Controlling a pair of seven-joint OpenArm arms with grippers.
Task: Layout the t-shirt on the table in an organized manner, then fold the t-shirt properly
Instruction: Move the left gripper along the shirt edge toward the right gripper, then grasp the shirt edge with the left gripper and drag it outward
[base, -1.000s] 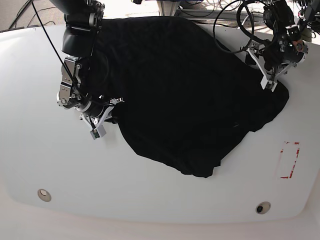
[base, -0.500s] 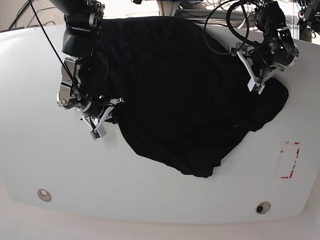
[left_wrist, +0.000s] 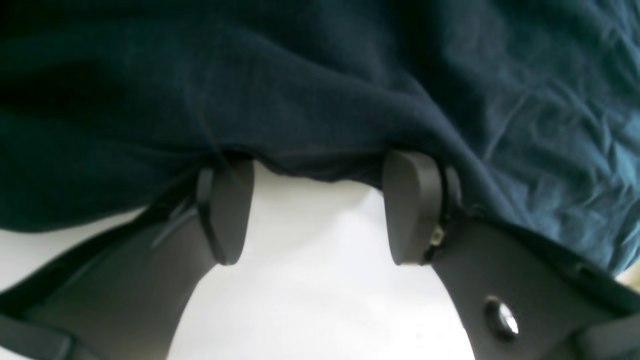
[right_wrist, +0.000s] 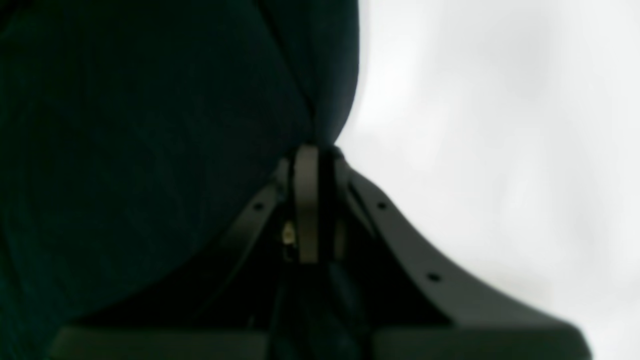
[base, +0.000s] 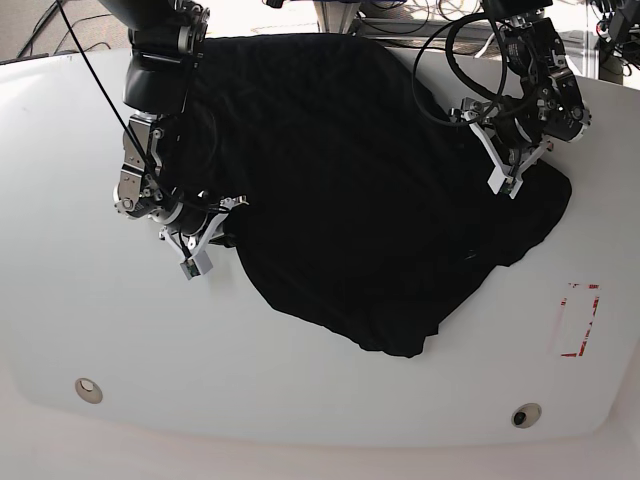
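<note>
T-shirt (base: 350, 190), plain black, no print, on white table (base: 300, 390).

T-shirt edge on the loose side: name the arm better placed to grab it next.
Left. The left gripper is open at the t-shirt hem, while the right gripper is shut on fabric.

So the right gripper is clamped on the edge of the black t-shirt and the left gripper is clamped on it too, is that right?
Not quite. The left gripper is open, its jaws apart at the t-shirt edge, as the left wrist view shows. The right gripper is shut on the cloth.
</note>
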